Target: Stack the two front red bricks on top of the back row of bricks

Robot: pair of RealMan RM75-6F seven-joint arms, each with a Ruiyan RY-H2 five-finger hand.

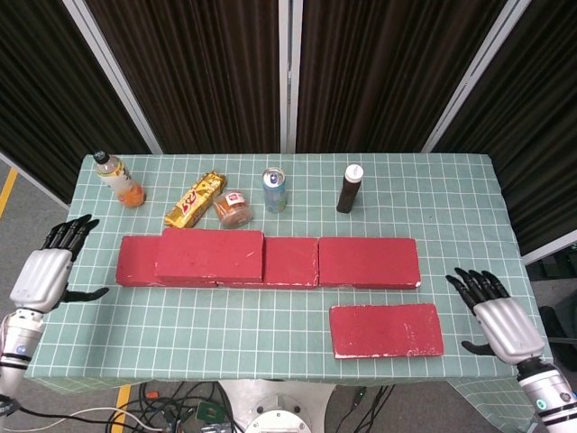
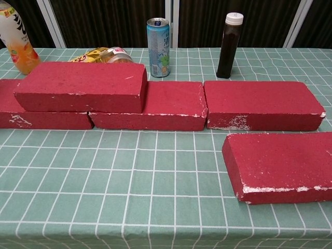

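One red brick (image 1: 386,330) lies flat at the front right of the table (image 1: 243,329), on its own, a little way in front of the back row and not touching it. Beside it, off the right edge, the right hand (image 1: 501,322) hangs with fingers spread and nothing in them, near the brick but clear of it. Over on the other side, the left hand (image 1: 42,276) sits just beyond the left edge, fingers apart too, holding nothing, well apart from the bricks. Neither hand shows in the chest view. Next back, the row itself: left brick (image 2: 36,116), middle brick (image 2: 168,106) and right brick (image 2: 262,105) run end to end across the middle of the cloth. On top, a stacked brick (image 2: 83,86) rests flat across the seam of the left and middle bricks, its near face set slightly back from theirs. Behind the row stand the extras: an orange drink bottle (image 1: 118,179) far left, a gold snack pack (image 1: 195,199) lying at a slant, a small jar (image 1: 233,208) just beside it, a blue can (image 1: 274,188) upright near centre, and a dark bottle (image 1: 350,188) with a white cap to its right.
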